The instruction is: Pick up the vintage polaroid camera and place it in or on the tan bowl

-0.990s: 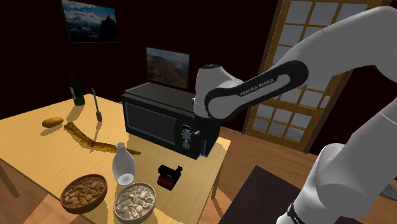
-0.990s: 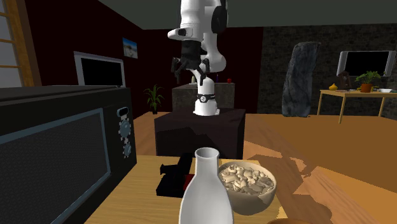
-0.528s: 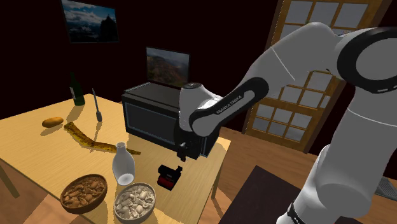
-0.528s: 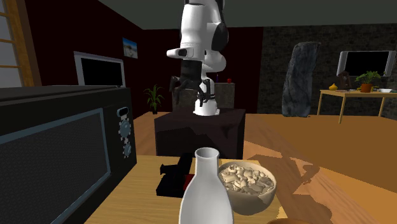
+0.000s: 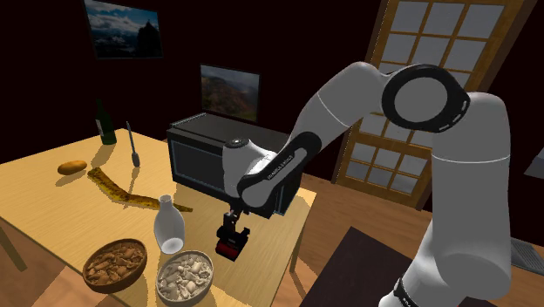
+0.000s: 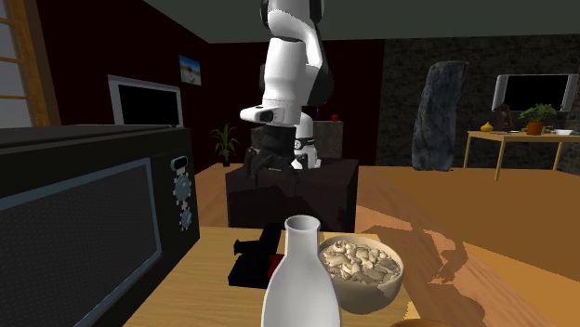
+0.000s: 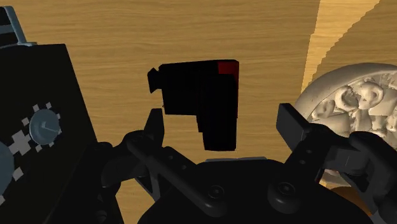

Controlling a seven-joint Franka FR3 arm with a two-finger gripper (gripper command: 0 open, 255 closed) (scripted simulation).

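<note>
Claw [image 7: 222, 124] spread wide and empty, hanging above the black boxy polaroid camera with red trim [image 7: 200, 95]. Camera lies on the pale wooden bench [image 5: 52, 201], between the black microwave [image 7: 38, 127] and the tan bowl of pale lumps [image 7: 312, 95]. Camera sits nearer the microwave-side finger, so an off-centre close may shove or twist it. Descent could clip the microwave; the white bottle [image 5: 170, 228] crowds the carry

A black microwave [image 5: 214, 161] sits on the wooden table [image 5: 52, 202]. Just in front of it stands a white flask [image 5: 169, 228]. Well off toward the shoulder view's left are a dark bottle [image 5: 105, 124] (green, it seems) and a bread roll [image 5: 72, 166].
</note>
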